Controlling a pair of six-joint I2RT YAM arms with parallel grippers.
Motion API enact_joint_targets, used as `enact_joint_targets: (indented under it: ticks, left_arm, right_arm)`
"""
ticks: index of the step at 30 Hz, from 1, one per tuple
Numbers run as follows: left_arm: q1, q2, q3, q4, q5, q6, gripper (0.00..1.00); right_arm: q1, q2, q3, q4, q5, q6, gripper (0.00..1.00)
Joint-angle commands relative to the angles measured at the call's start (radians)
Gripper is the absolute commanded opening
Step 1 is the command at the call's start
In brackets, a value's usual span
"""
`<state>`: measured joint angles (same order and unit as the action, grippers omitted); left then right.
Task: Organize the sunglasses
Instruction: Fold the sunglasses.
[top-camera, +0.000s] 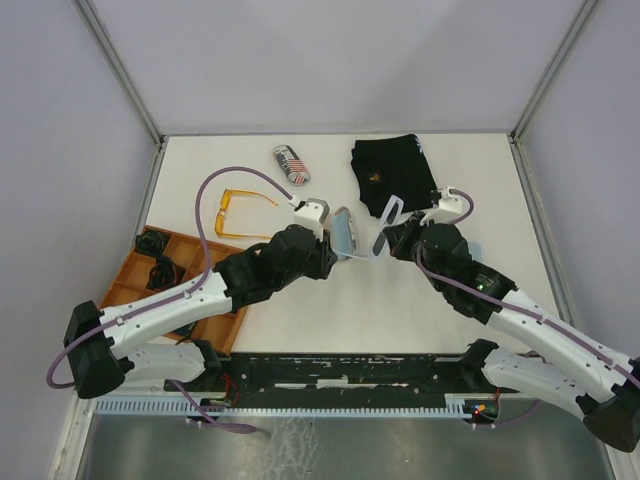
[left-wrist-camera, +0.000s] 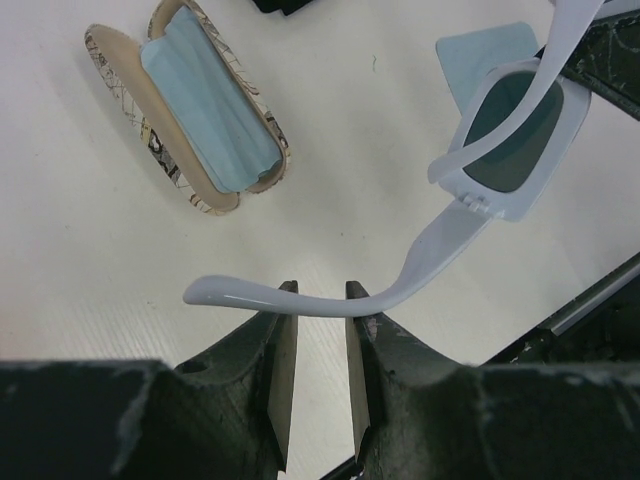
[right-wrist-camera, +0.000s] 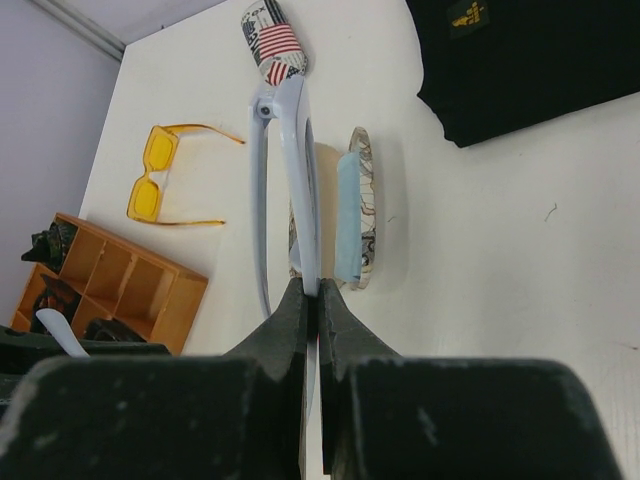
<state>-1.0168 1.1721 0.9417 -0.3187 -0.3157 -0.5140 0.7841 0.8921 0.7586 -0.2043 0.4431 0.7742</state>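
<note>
Two claws meet at the white sunglasses (left-wrist-camera: 512, 128), held over the middle of the table. The left claw (left-wrist-camera: 321, 292) stands part open with one temple lying across its fingertips, and the right claw (right-wrist-camera: 312, 290) is clamped on the frame. That temple probably needs folding, so the left should push gently while the right grips firmly. Around them are a wooden tray (right-wrist-camera: 185, 310), the orange sunglasses (right-wrist-camera: 157, 150), an open case (left-wrist-camera: 210, 110) close below, and a black cloth (top-camera: 390, 170).
</note>
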Motion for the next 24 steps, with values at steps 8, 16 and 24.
enact_joint_targets:
  ticks: [8,16,24]
  left_arm:
    - [-0.005,0.034,0.078,0.031,-0.030,0.074,0.33]
    - [-0.003,0.052,0.087,0.033,-0.018,0.078,0.33]
    - [-0.004,0.072,0.096,0.037,-0.002,0.081,0.33]
  right_arm:
    - [-0.003,0.055,0.033,0.035,-0.136,-0.044,0.00]
    - [-0.002,0.107,0.053,0.051,-0.215,-0.047,0.00]
    - [-0.003,0.134,0.063,0.076,-0.284,-0.064,0.00]
